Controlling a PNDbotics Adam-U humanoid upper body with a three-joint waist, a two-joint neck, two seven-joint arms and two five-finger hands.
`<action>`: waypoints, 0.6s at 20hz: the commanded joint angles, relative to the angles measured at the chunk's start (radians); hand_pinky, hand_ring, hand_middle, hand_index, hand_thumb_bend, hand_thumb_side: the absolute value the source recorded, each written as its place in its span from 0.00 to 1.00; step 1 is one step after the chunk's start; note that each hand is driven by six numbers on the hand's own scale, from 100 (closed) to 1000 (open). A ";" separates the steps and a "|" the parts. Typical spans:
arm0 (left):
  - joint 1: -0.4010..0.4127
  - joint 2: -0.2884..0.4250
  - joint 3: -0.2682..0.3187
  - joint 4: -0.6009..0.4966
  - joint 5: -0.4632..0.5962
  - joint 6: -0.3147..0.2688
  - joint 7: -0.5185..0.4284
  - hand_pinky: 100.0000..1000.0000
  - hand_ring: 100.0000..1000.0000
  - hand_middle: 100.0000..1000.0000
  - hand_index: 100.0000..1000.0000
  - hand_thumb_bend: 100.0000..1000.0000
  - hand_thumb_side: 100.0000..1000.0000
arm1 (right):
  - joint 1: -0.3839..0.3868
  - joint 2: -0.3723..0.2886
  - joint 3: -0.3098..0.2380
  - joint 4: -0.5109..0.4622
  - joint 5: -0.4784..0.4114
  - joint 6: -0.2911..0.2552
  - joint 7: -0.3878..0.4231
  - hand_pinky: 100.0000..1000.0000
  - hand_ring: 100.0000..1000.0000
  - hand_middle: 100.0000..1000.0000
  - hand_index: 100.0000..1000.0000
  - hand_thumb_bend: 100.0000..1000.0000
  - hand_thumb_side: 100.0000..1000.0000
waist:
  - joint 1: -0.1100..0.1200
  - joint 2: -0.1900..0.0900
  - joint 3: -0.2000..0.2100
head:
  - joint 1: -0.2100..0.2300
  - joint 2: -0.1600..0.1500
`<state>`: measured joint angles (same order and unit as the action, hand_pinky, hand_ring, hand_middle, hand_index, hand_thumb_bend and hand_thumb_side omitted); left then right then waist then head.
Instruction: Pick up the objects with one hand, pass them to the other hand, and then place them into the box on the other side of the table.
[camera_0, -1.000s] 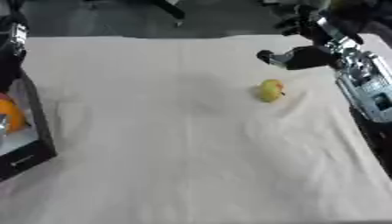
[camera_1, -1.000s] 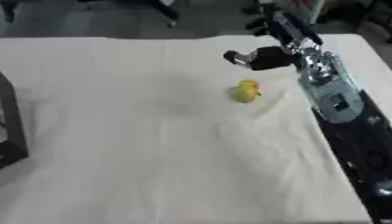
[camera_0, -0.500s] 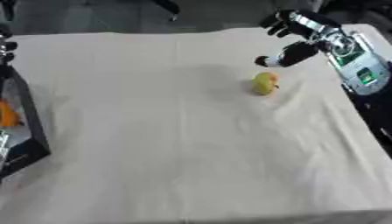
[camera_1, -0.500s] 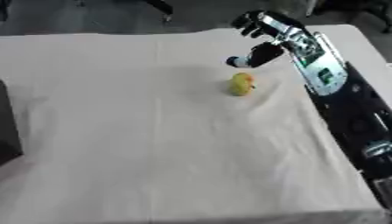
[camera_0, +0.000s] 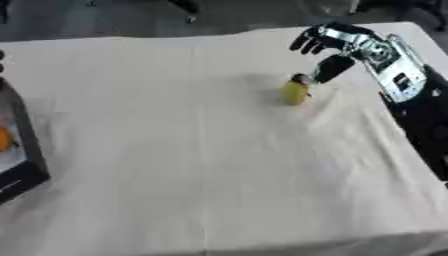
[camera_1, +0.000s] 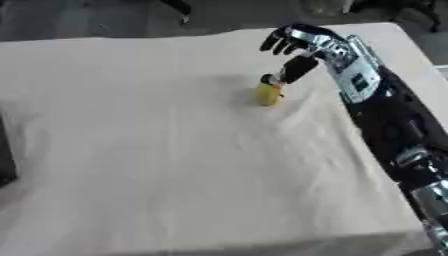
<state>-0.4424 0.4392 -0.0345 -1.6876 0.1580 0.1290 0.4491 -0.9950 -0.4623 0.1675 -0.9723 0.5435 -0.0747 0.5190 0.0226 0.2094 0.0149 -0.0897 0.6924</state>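
Fruit (camera_0: 295, 93), yellow and small, lies right of centre on the cloth (camera_0: 201, 150). Right hand (camera_0: 332, 42) hovers just beyond it, fingers spread, thumb nearly touching its top.

No text could be read anywhere. The silver plate on the right arm (camera_0: 398, 75) showed dark marks, but they were too blurred to read.

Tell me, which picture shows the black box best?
The left eye view. There the black box sits at the table's left edge, with something orange inside. The right eye view catches only a dark sliver of it at the left border.
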 joint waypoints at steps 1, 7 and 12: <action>-0.012 0.029 0.004 -0.015 0.006 -0.006 0.001 0.80 0.73 0.70 0.77 0.06 0.81 | -0.027 -0.008 -0.019 0.023 0.059 -0.016 0.012 0.83 0.79 0.75 0.74 0.36 0.00 | 0.009 -0.001 0.004 | 0.007 -0.007; -0.010 0.028 0.007 -0.014 0.006 -0.004 0.006 0.80 0.73 0.70 0.77 0.06 0.81 | -0.027 -0.001 -0.053 0.076 0.158 -0.040 0.006 0.83 0.78 0.75 0.75 0.34 0.00 | 0.007 0.001 0.007 | 0.019 -0.007; -0.008 0.026 0.006 -0.014 0.006 0.000 0.006 0.80 0.73 0.69 0.77 0.06 0.82 | -0.030 0.004 -0.059 0.098 0.205 -0.046 -0.013 0.83 0.78 0.75 0.74 0.32 0.00 | 0.008 0.003 0.009 | 0.017 -0.011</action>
<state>-0.4407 0.4392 -0.0345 -1.6879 0.1587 0.1282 0.4543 -1.0004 -0.4437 0.1185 -0.8703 0.7334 -0.1178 0.5130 0.0226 0.2125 0.0229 -0.0732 0.6916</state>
